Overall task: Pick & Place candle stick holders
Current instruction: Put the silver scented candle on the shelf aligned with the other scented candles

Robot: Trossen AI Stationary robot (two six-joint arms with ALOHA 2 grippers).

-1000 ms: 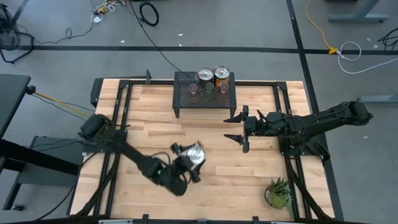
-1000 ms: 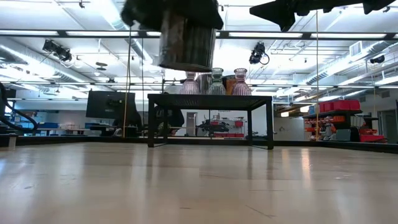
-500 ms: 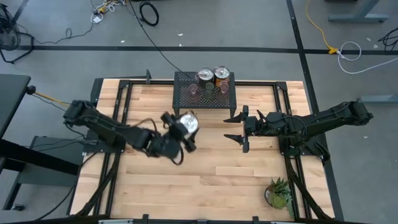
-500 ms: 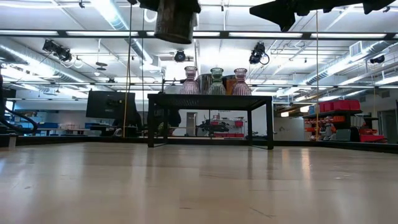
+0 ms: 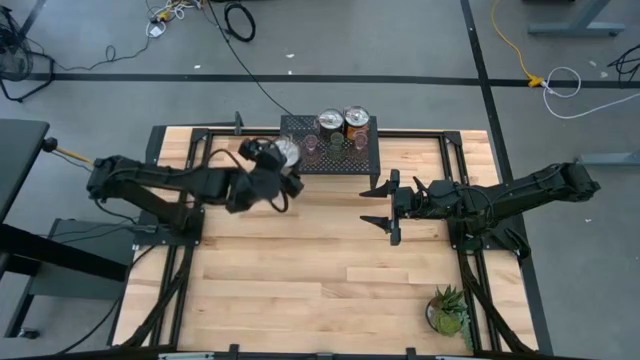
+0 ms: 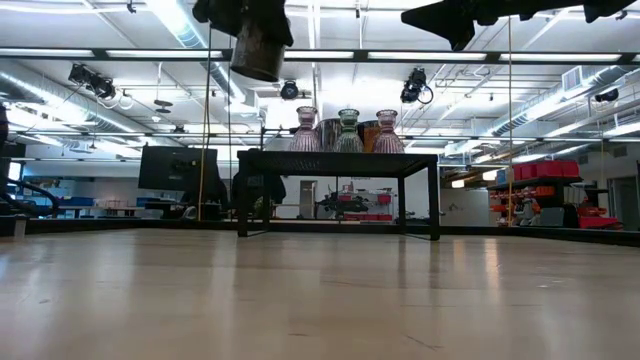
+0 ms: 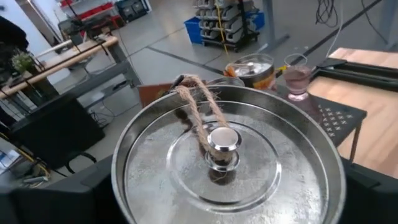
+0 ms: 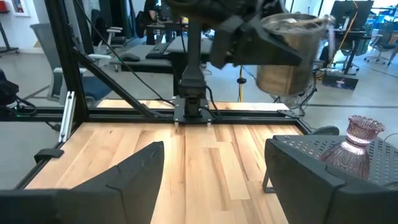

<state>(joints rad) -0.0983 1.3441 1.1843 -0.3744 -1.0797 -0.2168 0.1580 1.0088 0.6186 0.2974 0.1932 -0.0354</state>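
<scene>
A: Where's the holder relative to the left gripper (image 5: 272, 170)?

B: Pinched in it. A silver-topped candle stick holder (image 5: 285, 152) sits between the fingers, held in the air just beside the left end of the black mesh rack (image 5: 367, 160). From table height it hangs well above the rack's top, off to the side, with the dark body (image 6: 256, 45) below the gripper.

A: Wrist cam?

B: The shiny round top (image 7: 227, 165) fills the left wrist view. There's a small knob in the middle with a bit of twine (image 7: 198, 107) looped over it. Both dark fingers flank it at the edges.

A: Right side?

B: The right gripper (image 5: 381, 205) hovers over the table right of centre, fingers spread, holding nothing. Its wrist view shows the held holder (image 8: 287, 53) across the table and one pink ribbed cup (image 8: 352, 144) on the rack's corner.

A: Count on the rack?

B: From above: two silver-topped ones at the back, a grey-bodied one (image 5: 330, 124) and an orange-bodied one (image 5: 355, 121). In front of them are three small cups: pink (image 6: 306, 131), green (image 6: 348, 130), pink (image 6: 386, 130). That's five on the rack, plus one in the gripper, so six.

A: Any labels or text?

B: None I can read on the holders or the rack.

A: Anything else on the table?

B: One spiky green potted plant (image 5: 447, 309) near the front right corner, well apart from both grippers.
</scene>
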